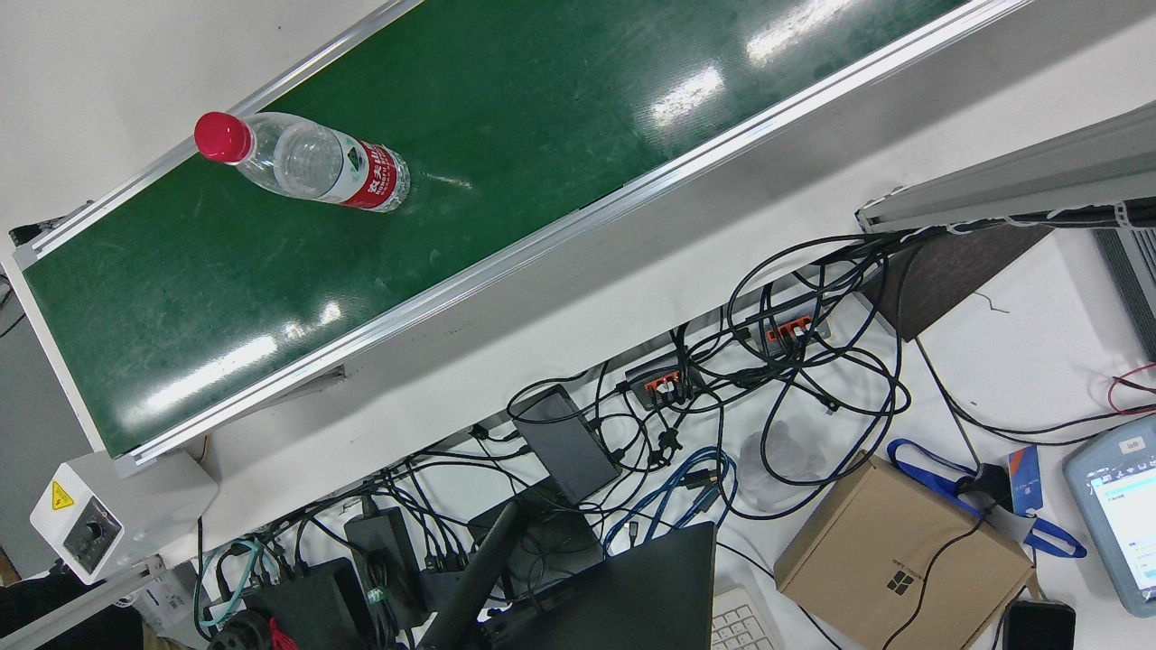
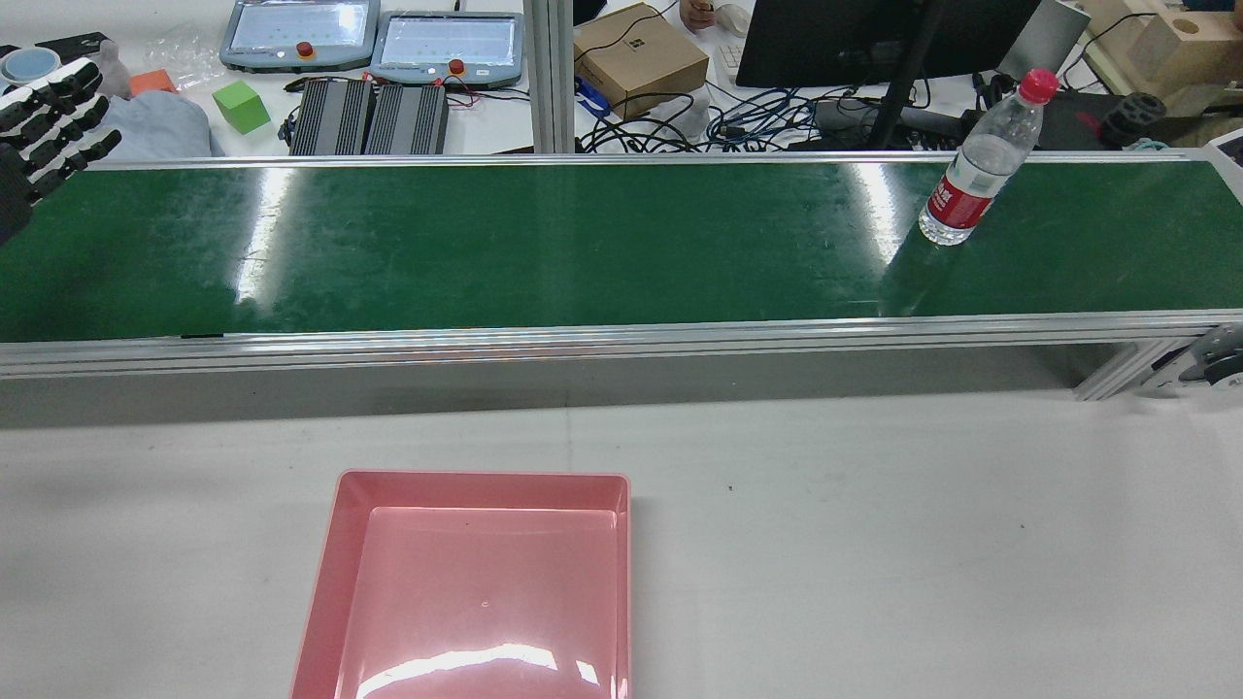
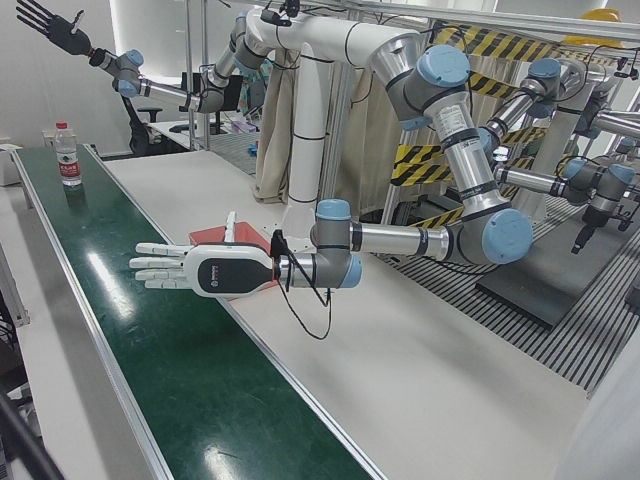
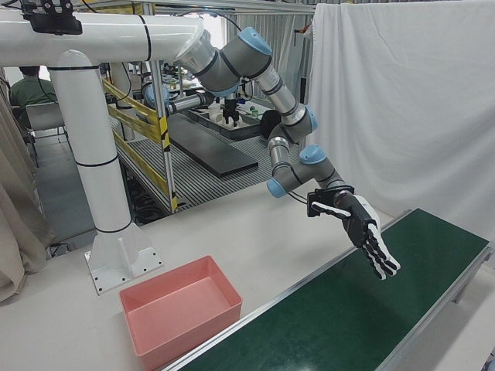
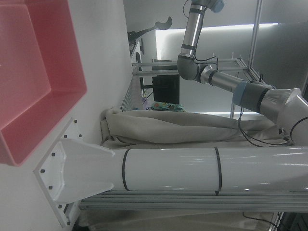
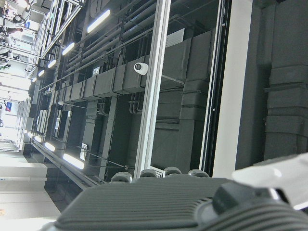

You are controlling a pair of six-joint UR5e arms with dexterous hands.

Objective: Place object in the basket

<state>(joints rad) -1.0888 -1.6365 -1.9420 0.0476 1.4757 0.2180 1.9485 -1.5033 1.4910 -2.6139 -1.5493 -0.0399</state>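
A clear water bottle [image 2: 974, 173] with a red cap and red label stands upright on the green conveyor belt [image 2: 583, 243], near its right end in the rear view. It also shows in the front view [image 1: 312, 167] and far off in the left-front view [image 3: 67, 155]. The pink basket [image 2: 476, 582] sits empty on the white table in front of the belt. My left hand [image 3: 185, 270] is open, fingers spread flat over the belt's left end, far from the bottle; it also shows in the rear view [image 2: 49, 112] and the right-front view [image 4: 370, 239]. My right hand [image 3: 45, 22] is raised high with its fingers spread, holding nothing.
Aluminium rails [image 2: 621, 335] edge the belt. Beyond it lie teach pendants [image 2: 447, 44], a green cube [image 2: 240, 105], a cardboard box [image 2: 641, 58] and tangled cables [image 1: 722, 424]. The white pedestal [image 4: 100, 178] stands behind the basket. The left hand view shows the basket's corner [image 5: 33, 82].
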